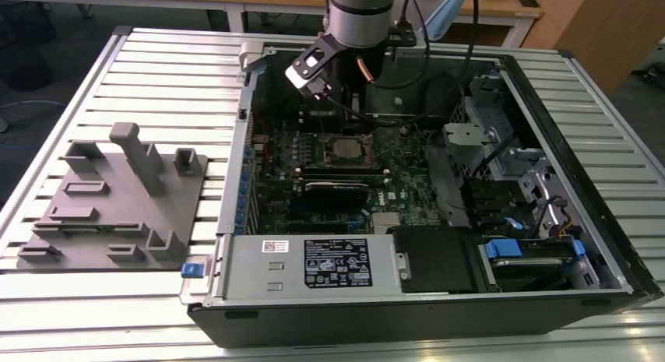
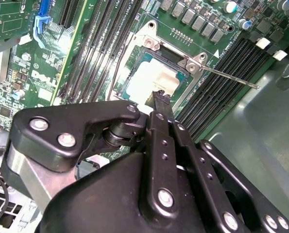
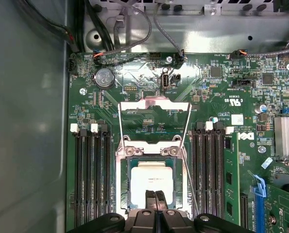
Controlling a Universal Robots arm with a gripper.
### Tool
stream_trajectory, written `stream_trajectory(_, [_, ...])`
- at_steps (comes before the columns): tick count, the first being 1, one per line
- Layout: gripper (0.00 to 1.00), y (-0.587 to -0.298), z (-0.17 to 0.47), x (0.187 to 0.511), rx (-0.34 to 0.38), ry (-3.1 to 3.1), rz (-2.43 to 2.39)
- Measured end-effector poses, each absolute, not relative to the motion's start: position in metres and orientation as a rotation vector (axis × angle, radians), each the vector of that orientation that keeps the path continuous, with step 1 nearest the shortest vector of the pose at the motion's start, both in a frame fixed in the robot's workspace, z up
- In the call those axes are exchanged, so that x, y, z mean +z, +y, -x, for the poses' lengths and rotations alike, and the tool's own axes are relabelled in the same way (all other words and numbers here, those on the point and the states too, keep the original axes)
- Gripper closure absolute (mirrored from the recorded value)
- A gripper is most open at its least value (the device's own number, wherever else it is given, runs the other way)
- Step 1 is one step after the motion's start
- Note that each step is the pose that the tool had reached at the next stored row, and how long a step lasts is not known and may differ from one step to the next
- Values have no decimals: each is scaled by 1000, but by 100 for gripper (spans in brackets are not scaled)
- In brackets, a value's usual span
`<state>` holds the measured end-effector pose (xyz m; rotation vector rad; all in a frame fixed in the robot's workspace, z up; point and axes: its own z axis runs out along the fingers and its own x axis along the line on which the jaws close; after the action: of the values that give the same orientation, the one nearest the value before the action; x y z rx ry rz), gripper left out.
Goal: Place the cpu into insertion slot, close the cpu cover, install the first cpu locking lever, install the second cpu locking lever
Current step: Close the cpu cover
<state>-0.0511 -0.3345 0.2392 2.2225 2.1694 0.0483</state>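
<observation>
A: Gripper [image 3: 155, 195] state?

B: Fingers [image 3: 149, 203] are being pressed together in the first wrist view, and nothing is being pinched between them. The tips are being held right at the near edge of the cpu [image 3: 151, 180]. Whether contact is being made cannot be told.

A: Cpu position?

B: It is being seated flat in the slot [image 3: 124, 170], pale metal top up, boxed in by the silver rim. The same is being shown in the second wrist view: the cpu [image 2: 153, 80] is lying in the slot [image 2: 134, 63], with the gripper [image 2: 160, 96] tip just beside one edge of it.

A: Cover?

B: The cover [image 3: 154, 103] is being seen swung back off the slot, not down over the cpu. Green board [image 3: 149, 77] is being seen through its cut-out centre.

A: Levers?

B: One lever [image 2: 231, 77] is being seen as a thin rod sticking out free from a slot corner, running past the black memory sockets. In the first wrist view the lever [image 3: 190, 184] is being seen alongside the slot.

A: Wider scene?

B: In the exterior view the arm [image 1: 359, 15] is being held over the far part of the open case [image 1: 416, 321]. The case is being supported by a slatted table [image 1: 167, 74]. A grey fixture [image 1: 114, 222] is lying on the table to the exterior view's left of the case, well apart from the gripper.
</observation>
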Motion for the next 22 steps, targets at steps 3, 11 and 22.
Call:
stream_trajectory(3, [90,-335,51,240,48,2169,-2222])
stream_trajectory(11, [90,-335,51,244,48,2169,-2222])
stream_trajectory(22, [90,-335,51,246,48,2169,-2222])
